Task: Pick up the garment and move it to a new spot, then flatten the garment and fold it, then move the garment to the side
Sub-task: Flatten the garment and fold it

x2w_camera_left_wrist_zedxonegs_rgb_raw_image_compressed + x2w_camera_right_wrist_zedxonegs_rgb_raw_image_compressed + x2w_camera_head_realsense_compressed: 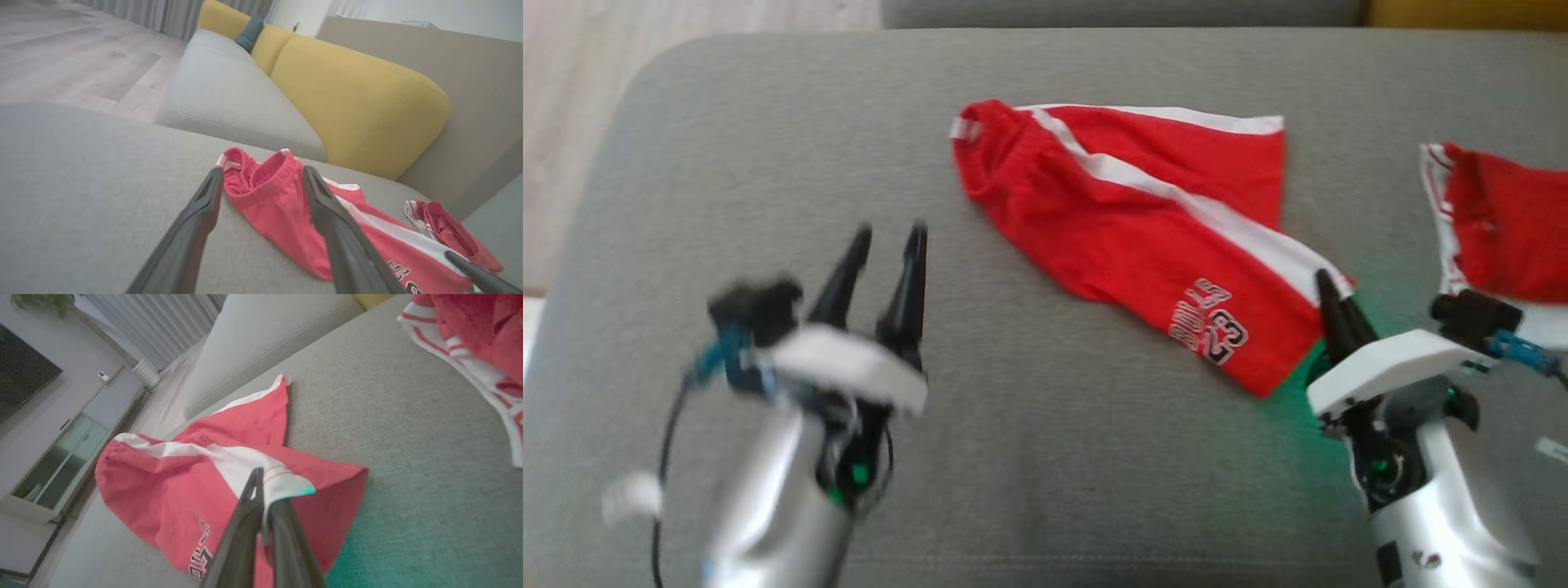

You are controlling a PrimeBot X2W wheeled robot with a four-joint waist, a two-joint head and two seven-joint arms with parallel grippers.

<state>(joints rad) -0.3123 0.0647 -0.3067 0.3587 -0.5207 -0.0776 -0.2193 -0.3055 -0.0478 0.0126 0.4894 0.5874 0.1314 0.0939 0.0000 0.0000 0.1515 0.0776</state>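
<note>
A pair of red knit shorts with a white side stripe and a "BULLS 23" print (1127,220) lies flat on the broad grey upholstered seat cushion (1045,457), around the cushion's middle and toward its far half. The long axis of the shorts runs on a slant across the cushion. The gathered elastic waistband points to the cushion's far left, and the printed leg points to its near right. The other leg fans out toward the far right, its white edge facing the cushion's back. The right gripper (1327,286) stands at the cushion's near right with its two dark fingers pressed together. They pinch the white-striped hem corner of the printed leg, which the right wrist view (263,490) shows lifted a little off the fabric. The left gripper (890,231) hangs over the cushion's near left, its fingers spread wide and holding nothing. In the left wrist view (262,170) they frame the waistband from a short way off. A second, folded red garment with white trim (1503,229) rests at the cushion's right edge, apart from the shorts.
</note>
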